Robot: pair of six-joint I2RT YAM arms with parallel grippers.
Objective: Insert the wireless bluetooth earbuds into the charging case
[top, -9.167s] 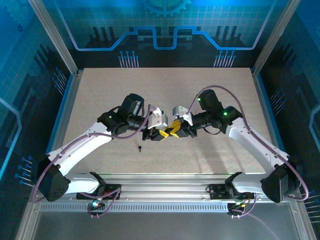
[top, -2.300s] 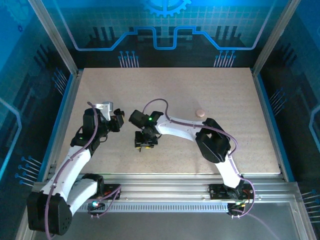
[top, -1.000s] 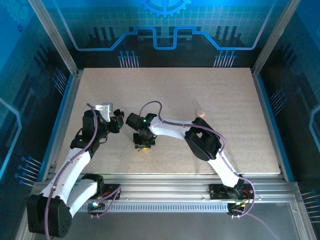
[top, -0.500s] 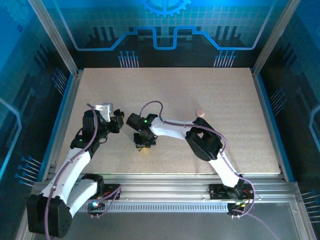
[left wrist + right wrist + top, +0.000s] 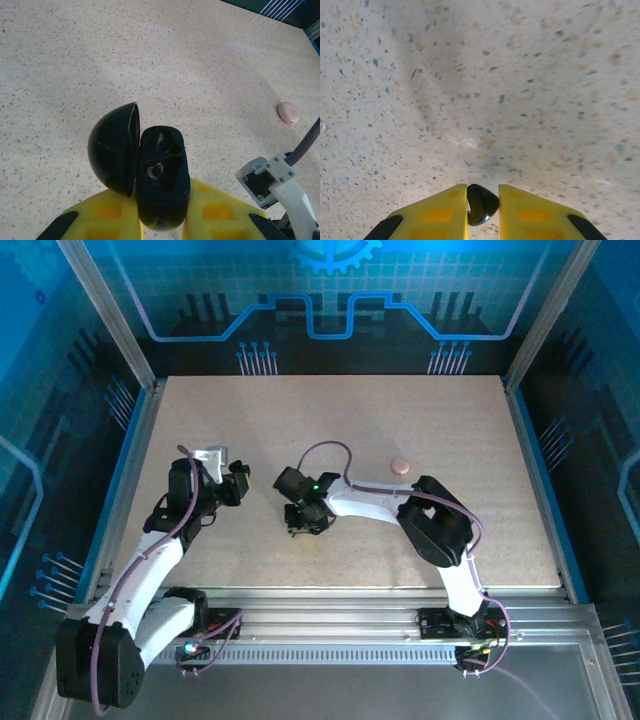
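The charging case is a small black shell with its lid swung open to the left. My left gripper is shut on its base, held above the table at the left. Its two wells look dark, and I cannot tell what sits in them. One of the earbuds, a tiny glossy black piece, is pinched between the yellow fingers of my right gripper. That gripper hangs just above the table near the middle, to the right of the case and apart from it.
A small pink round disc lies on the speckled tabletop behind the right arm, also seen far right from the left wrist. The right arm's white bracket and purple cable sit close to the case's right.
My right gripper came down to just above the table and closed on the earbud. The left arm with the case moved to the left and down.
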